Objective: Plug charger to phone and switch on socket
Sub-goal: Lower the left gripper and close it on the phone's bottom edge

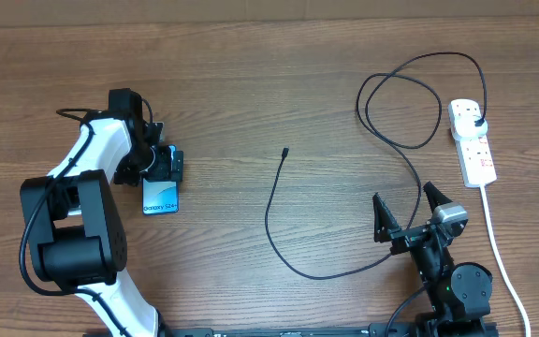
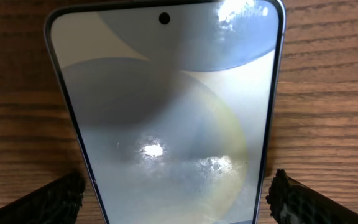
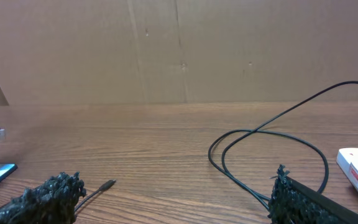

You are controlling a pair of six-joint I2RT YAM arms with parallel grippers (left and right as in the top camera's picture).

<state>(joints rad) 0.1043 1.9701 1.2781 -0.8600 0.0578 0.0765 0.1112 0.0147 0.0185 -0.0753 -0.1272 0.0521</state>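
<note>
where the left pincer (image 1: pixel 163 166) overhangs it, part of the phone (image 1: pixel 160 197) is hidden.

1. One phone (image 1: pixel 161 196), flat on the wooden worktop (image 1: pixel 251 75), far end under the left end effector (image 1: pixel 164 165).
2. One charger (image 1: pixel 268 217), black, looped; plug in the power strip (image 1: pixel 473 142), free tip mid-worktop.
3. One right end effector (image 1: pixel 408 211), fingers spread over the cable.

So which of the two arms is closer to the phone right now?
Left. The left gripper sits over the phone, a finger on each side; the right gripper is far off at the other side, near the socket.
</note>
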